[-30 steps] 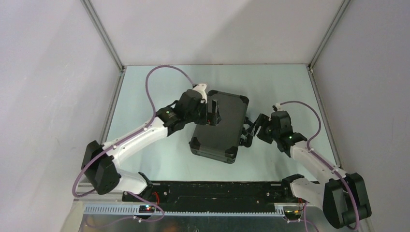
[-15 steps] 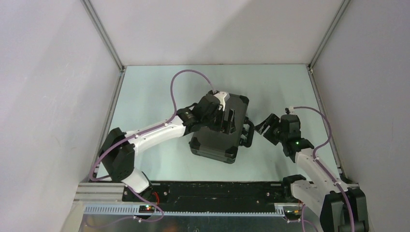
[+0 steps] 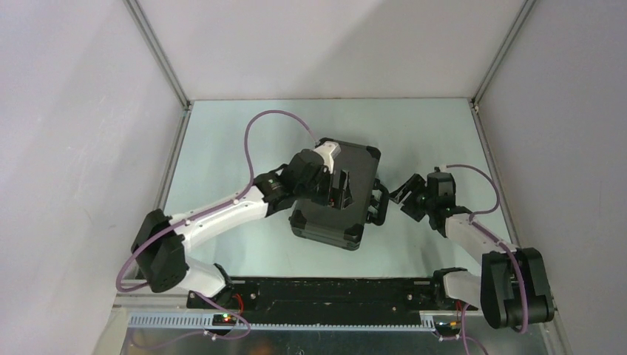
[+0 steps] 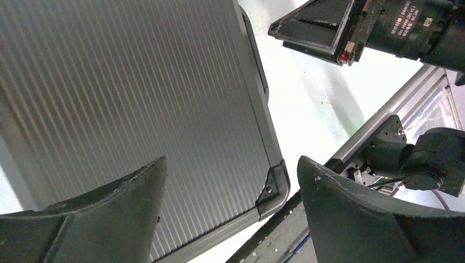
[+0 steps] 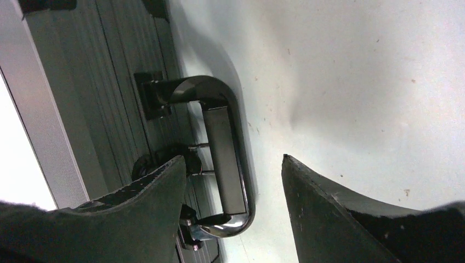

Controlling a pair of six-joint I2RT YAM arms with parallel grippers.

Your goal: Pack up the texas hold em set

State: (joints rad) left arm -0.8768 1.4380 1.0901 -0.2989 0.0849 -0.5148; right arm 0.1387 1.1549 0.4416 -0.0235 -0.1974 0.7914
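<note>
Your closed briefcase [image 3: 329, 222], dark grey with a finely ribbed lid and black corner caps, lies flat mid-frame on the smooth, pale desk [image 3: 222, 140]. Your left hand [image 4: 230, 164] hangs over the lid, fingers spread. Your right hand [image 5: 233, 158], also spread, faces the glossy rounded handle [image 5: 219, 137], right of centre.

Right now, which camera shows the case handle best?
Right wrist: the handle is close and nearly whole. The top view shows it small at the case edge; left wrist shows mostly ribbed lid, the handle only a dark sliver.
</note>
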